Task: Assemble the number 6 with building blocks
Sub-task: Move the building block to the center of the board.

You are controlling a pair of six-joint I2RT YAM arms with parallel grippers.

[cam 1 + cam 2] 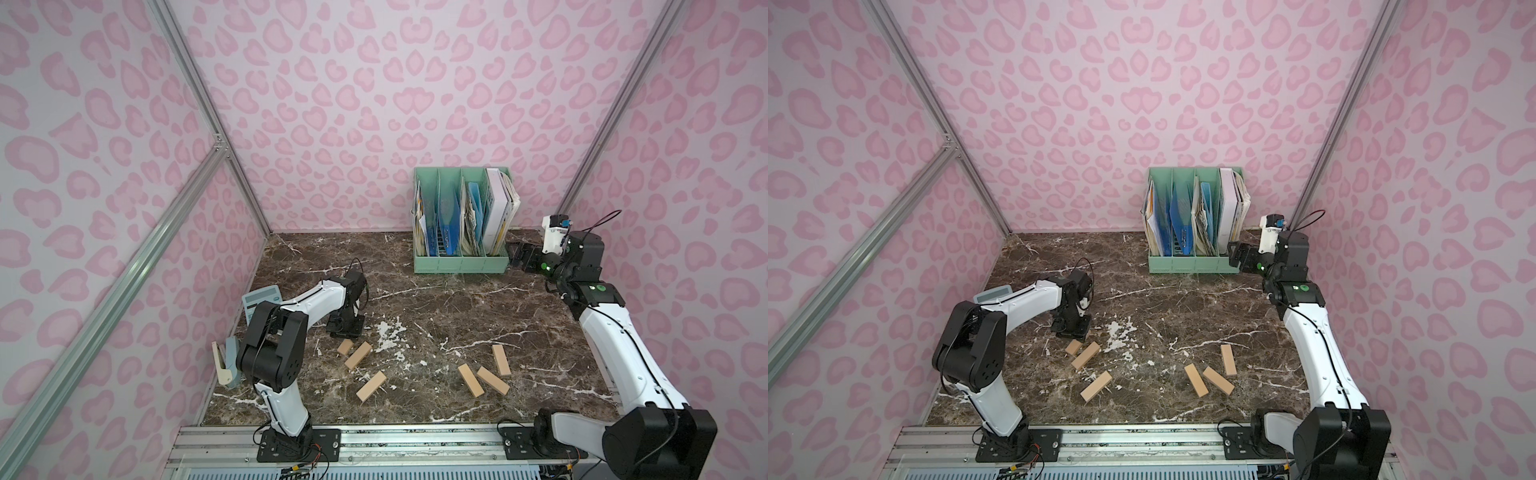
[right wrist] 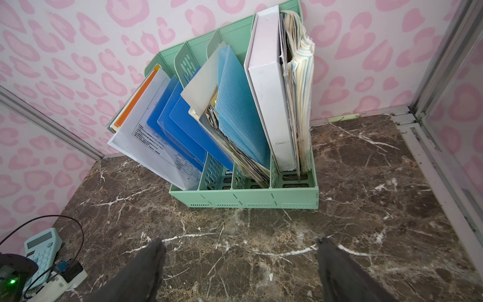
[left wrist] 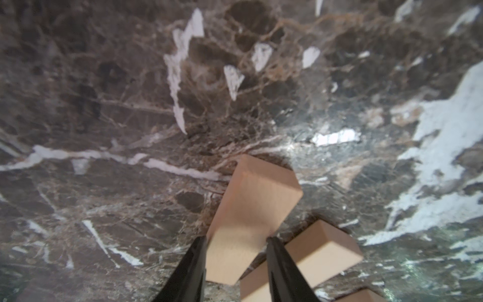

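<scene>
Several pale wooden building blocks lie loose on the dark marble table, and no number 6 is formed. Three sit to the left (image 1: 358, 355) (image 1: 371, 386) (image 1: 345, 347) and three to the right (image 1: 471, 380) (image 1: 493, 380) (image 1: 501, 360); both top views show them (image 1: 1086, 355). My left gripper (image 1: 345, 332) points down at the farthest left block. In the left wrist view the gripper (image 3: 236, 238) has its black fingers against both long sides of that block (image 3: 251, 204), with a second block (image 3: 321, 251) close beside it. My right gripper (image 1: 515, 255) (image 2: 239, 243) hovers open and empty by the rack.
A mint-green file rack (image 1: 461, 266) (image 2: 243, 201) full of folders stands at the back right. A light blue calculator (image 1: 262, 299) (image 2: 43, 248) lies behind the left arm. A beige stapler (image 1: 224, 361) sits at the table's left edge. Pink patterned walls enclose three sides.
</scene>
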